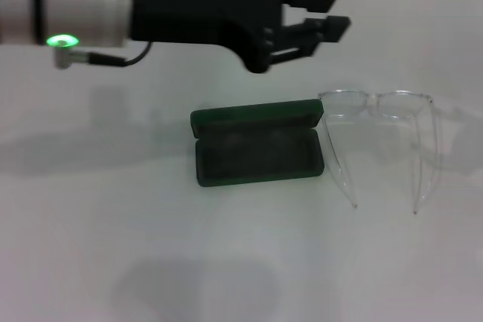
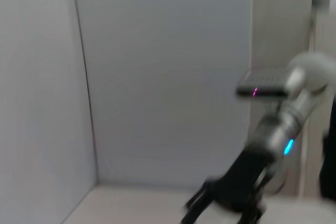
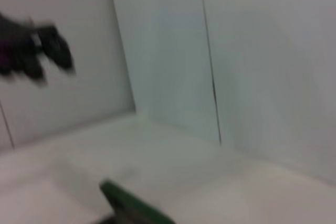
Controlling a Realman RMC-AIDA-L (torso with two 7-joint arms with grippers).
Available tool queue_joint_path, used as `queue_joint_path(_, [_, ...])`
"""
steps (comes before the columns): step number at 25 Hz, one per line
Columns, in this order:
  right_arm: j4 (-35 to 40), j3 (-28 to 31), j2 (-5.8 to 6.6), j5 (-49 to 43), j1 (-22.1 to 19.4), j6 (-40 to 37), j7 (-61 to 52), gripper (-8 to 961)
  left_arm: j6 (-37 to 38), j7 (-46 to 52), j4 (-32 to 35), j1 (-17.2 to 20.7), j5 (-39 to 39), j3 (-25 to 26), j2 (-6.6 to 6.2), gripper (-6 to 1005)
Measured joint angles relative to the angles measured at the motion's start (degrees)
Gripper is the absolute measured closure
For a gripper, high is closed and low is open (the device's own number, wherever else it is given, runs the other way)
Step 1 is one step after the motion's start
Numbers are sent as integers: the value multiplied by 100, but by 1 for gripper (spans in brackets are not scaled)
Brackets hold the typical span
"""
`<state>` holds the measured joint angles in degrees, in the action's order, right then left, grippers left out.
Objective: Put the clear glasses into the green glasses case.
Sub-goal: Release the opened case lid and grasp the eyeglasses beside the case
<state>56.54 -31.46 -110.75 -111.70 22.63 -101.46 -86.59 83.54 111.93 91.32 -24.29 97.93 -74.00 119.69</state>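
Note:
The green glasses case (image 1: 257, 154) lies open at the table's centre, lid tipped back, dark interior showing and nothing in it. Right beside it rest the clear glasses (image 1: 375, 102), lenses toward the back, their long thin arms unfolded and pointing to the front. My left gripper (image 1: 334, 10) reaches in from the upper left and hovers open and empty above the table, behind the case and just back-left of the glasses. The right wrist view catches the case's green edge (image 3: 131, 207) and the blurred left gripper (image 3: 38, 51). My right gripper (image 2: 223, 205) shows only in the left wrist view, hanging over the table.
The white table (image 1: 226, 262) is enclosed by pale wall panels (image 2: 163, 77) at the back and sides. A grey shadow (image 1: 192, 288) falls on the front part of the table.

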Motion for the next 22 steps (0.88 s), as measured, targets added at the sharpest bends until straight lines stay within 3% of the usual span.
queue_joint_path(5, [835,-283,85,-1158,663,-26,-764,113,1502,-765,-1695,-5,-1467,1058,-47,700])
queue_joint_path(8, [916,-783,275,-1684,1192,-107,-1176,123,2274,-1051,-2751,-130,-1759,1597,-126,703])
queue_joint_path(11, [985,-1257,341,-2134,1620,-128,-1485,134,2669,-1199,-3666,-214,-2053,1928,-236,705])
queue_joint_path(14, [1112,-1522,289,-2538,1968,-138,-1576,178,2781,-1313,-4276,-153,-2436,2143,-269,706])
queue_joint_path(18, [1063,-2015,206,-2967,2411,-146,-1664,210,2788,-1436,-4604,-70,-2594,2267,-190,706])
queue_joint_path(22, [1010,-2505,-45,-3547,2670,-91,-1707,213,2944,-1275,-5089,-78,-3109,2236,-128,707])
